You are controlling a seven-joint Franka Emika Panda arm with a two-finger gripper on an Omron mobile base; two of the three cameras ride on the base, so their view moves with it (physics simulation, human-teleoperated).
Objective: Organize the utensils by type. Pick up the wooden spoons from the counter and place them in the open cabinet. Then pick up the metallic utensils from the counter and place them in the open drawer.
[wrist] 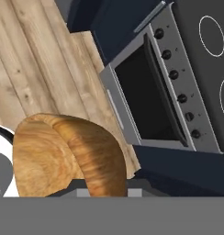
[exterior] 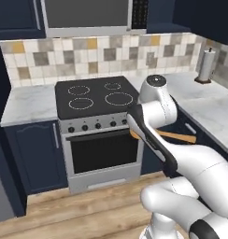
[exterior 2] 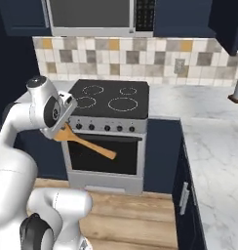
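My gripper (exterior 2: 65, 131) is shut on a wooden spoon (exterior 2: 91, 145) and holds it in the air in front of the oven. The spoon's orange-brown handle slants down to the right in the right base view. In the left base view the wooden spoon (exterior: 180, 136) pokes out from behind my forearm. The hand view has the spoon's (wrist: 63, 158) bowl close up, above the floor and the oven front. The white marble counter (exterior: 207, 105) runs along the right, and the counter (exterior 2: 213, 146) there is bare. A navy upper cabinet (exterior: 204, 18) hangs above it. The metallic utensils are out of view.
A black stovetop (exterior: 95, 97) sits over a silver oven (exterior: 103, 151) with a dark glass door. A paper towel roll (exterior: 206, 66) stands at the back right of the counter. Navy base cabinets (exterior: 34, 154) flank the oven. Wooden floor (exterior 2: 135, 215) lies in front.
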